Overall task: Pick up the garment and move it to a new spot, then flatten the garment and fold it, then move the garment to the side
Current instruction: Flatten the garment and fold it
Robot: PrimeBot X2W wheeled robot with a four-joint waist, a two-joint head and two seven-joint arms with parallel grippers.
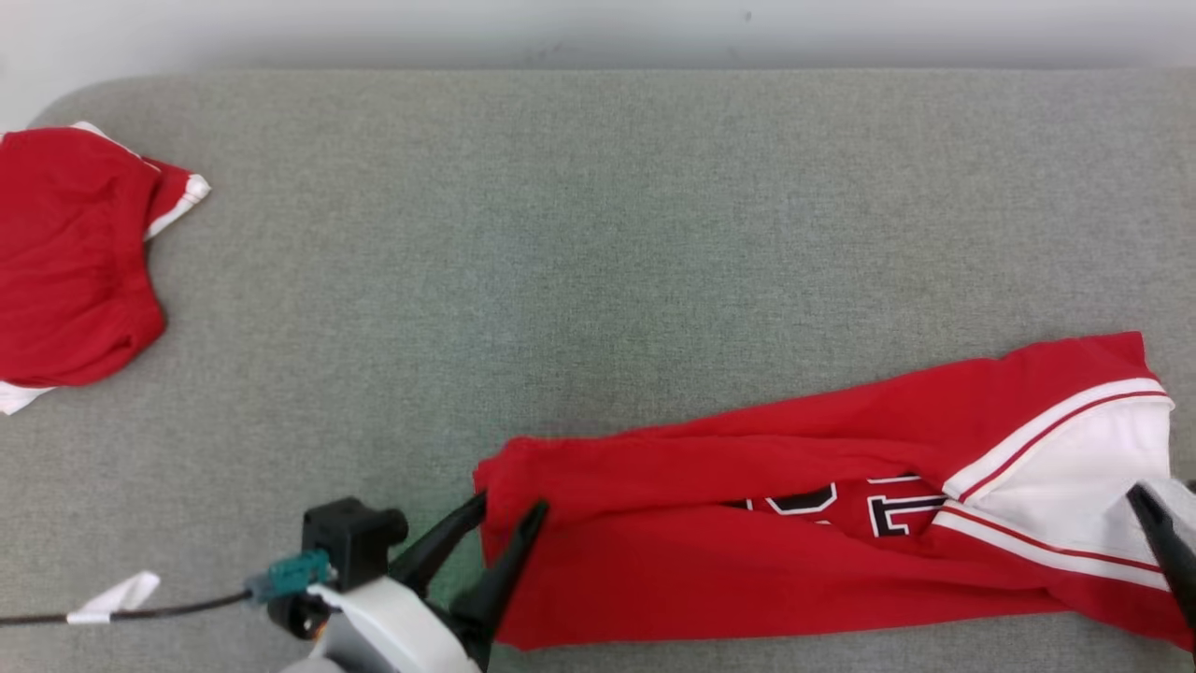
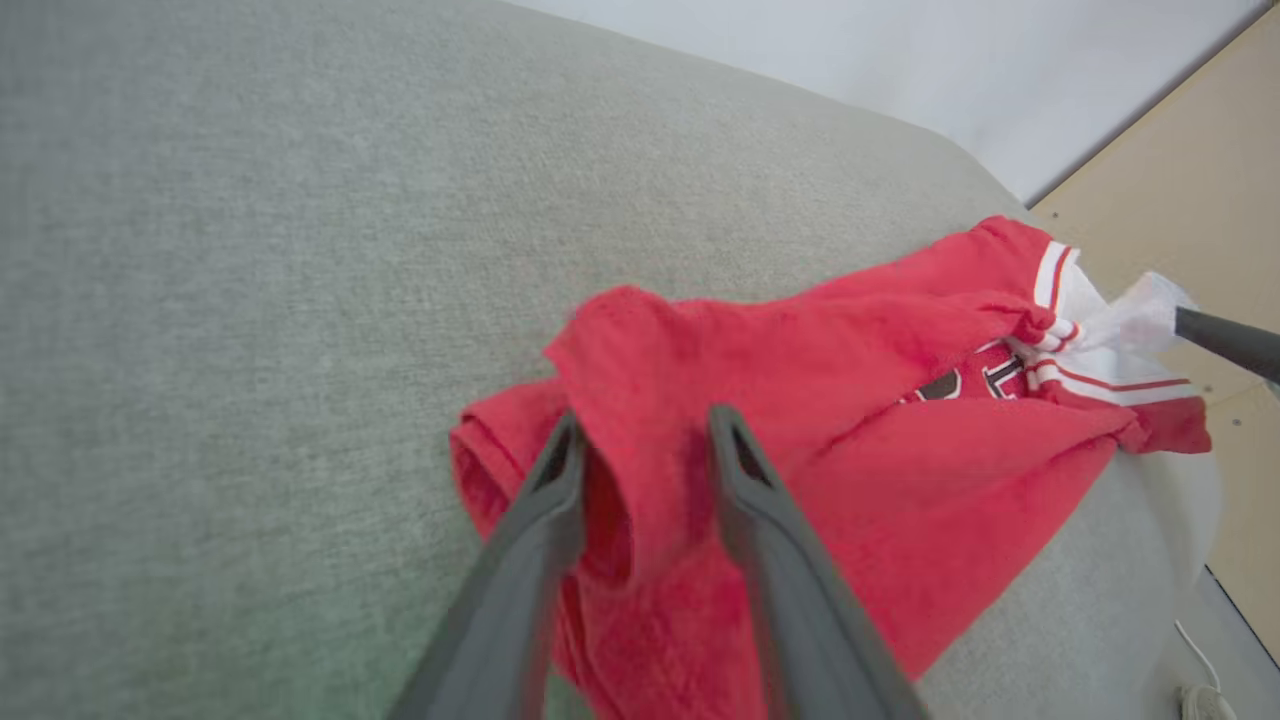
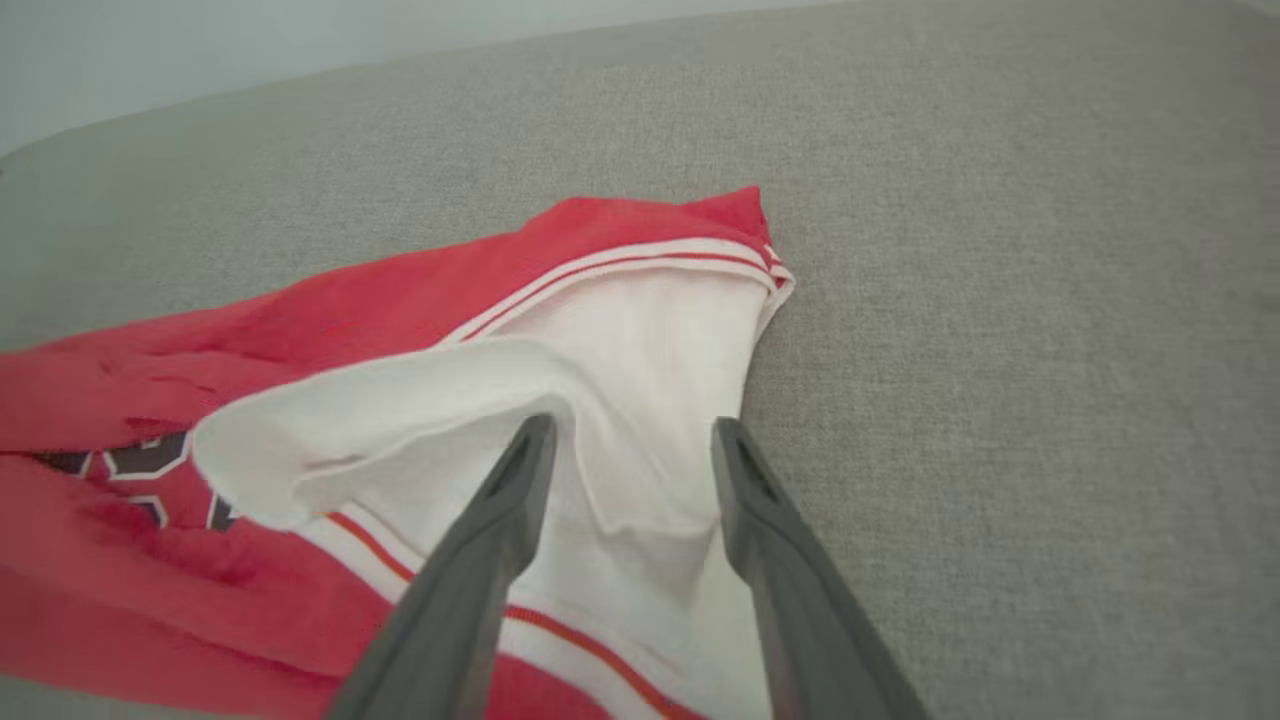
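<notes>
The garment (image 1: 747,467), red with a white panel and dark lettering, lies stretched in a long band along the near side of the grey table (image 1: 579,234). At its left end my left gripper (image 1: 512,509) stands open, and the left wrist view shows a raised red fold (image 2: 650,400) between the spread fingers. My right gripper (image 3: 630,430) is open at the right end, over the white panel (image 3: 640,350), with a ridge of white cloth between its fingers. One of its fingers (image 1: 1163,547) shows at the head view's right edge.
A second red garment (image 1: 75,252) with white trim lies bunched at the table's far left. A cable with a white tag (image 1: 121,594) runs along the near left edge. The table carries on to the right well past the garment.
</notes>
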